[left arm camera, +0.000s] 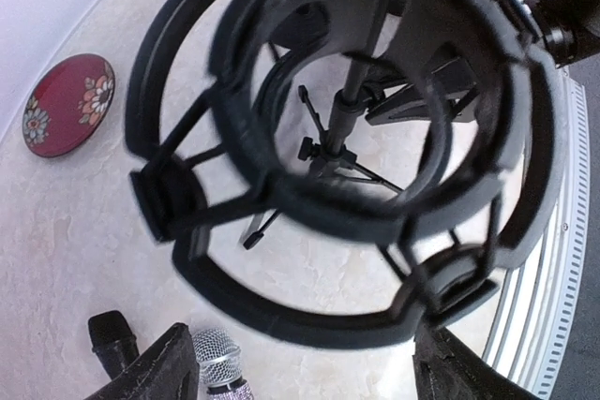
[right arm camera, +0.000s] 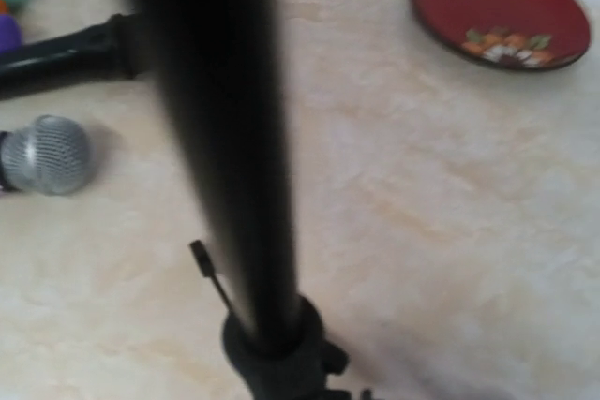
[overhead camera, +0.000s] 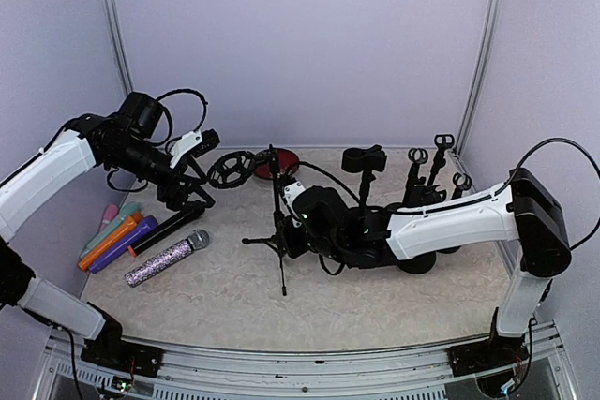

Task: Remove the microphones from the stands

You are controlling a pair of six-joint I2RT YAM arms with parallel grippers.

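A black tripod stand point(overhead camera: 278, 231) stands mid-table with an empty round shock mount point(overhead camera: 230, 170) at its top. In the left wrist view the mount point(left arm camera: 375, 222) fills the frame with nothing inside it. My left gripper point(overhead camera: 192, 189) is open just left of the mount, its fingers point(left arm camera: 155, 372) spread wide below the ring. My right gripper point(overhead camera: 292, 201) is closed round the stand's pole point(right arm camera: 220, 138); the pole hides its fingers. A glittery microphone point(overhead camera: 167, 258) lies on the table; its silver head shows in the left wrist view point(left arm camera: 217, 362) and the right wrist view point(right arm camera: 47, 155).
A black microphone point(overhead camera: 169, 229) and several coloured ones point(overhead camera: 117, 236) lie at the left. A red plate point(overhead camera: 284, 158) sits behind the stand. Several black stands and clips point(overhead camera: 412, 175) crowd the back right. Frame posts rise at both back corners.
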